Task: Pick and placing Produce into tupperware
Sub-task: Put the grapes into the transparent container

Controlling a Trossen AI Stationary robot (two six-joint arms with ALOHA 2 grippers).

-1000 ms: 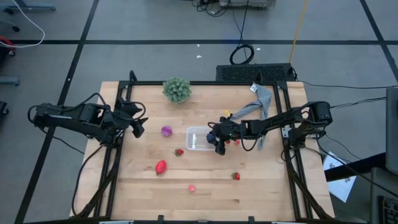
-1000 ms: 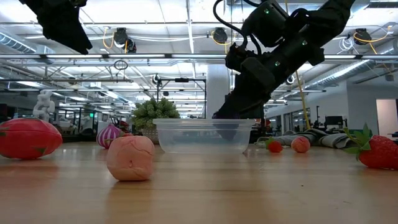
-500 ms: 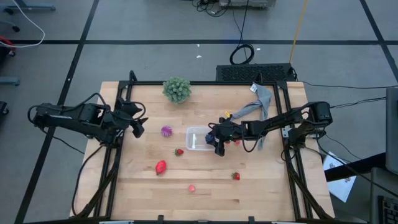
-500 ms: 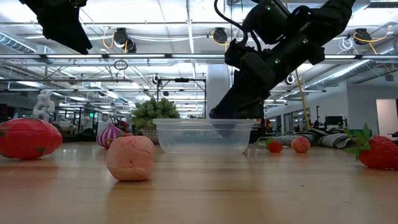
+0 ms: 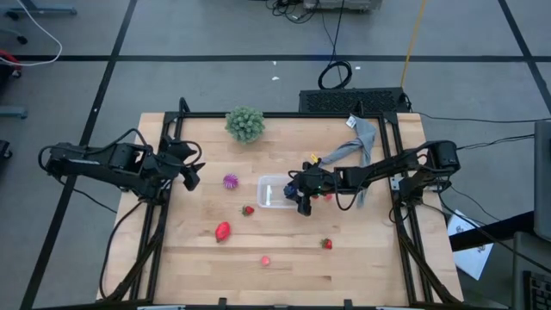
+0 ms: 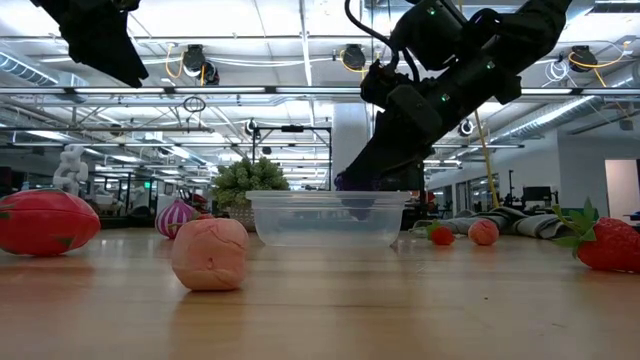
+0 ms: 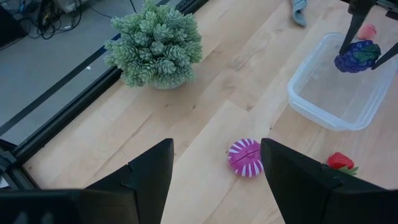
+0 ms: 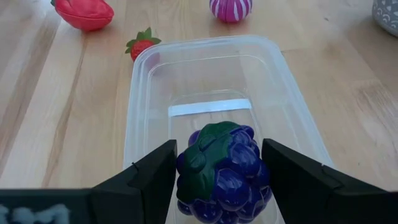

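Observation:
The clear tupperware (image 5: 269, 191) sits at the table's middle. My right gripper (image 8: 221, 163) hangs over its right end, shut on the dark purple grape cluster (image 8: 219, 168), which shows at rim height in the low view (image 6: 346, 183). My left gripper (image 7: 216, 149) waits open in the air at the table's left, above and short of the spiky magenta ball (image 7: 245, 157). On the wood lie a small strawberry (image 5: 248, 209), a larger red piece (image 5: 223, 231), a pink piece (image 5: 265, 260) and another strawberry (image 5: 326, 244). My right gripper pinches the grape cluster between its two fingers (image 8: 152, 180), one on each flank (image 8: 186, 168). The fingers come slanting down from the table's right. The cluster is inside the tupperware's outline, about level with the rim (image 6: 300, 195); I cannot tell if its underside touches the floor.
A green bushy plant (image 5: 245, 123) stands near the far edge. A grey cloth (image 5: 362, 142) lies at the far right. Small red pieces (image 5: 327, 195) rest right of the tupperware. The black frame rails (image 5: 164, 215) run along both sides of the table.
My right gripper has risen a little with the grape cluster, from deeper inside the tupperware to about its rim height. The tupperware has stayed in place.

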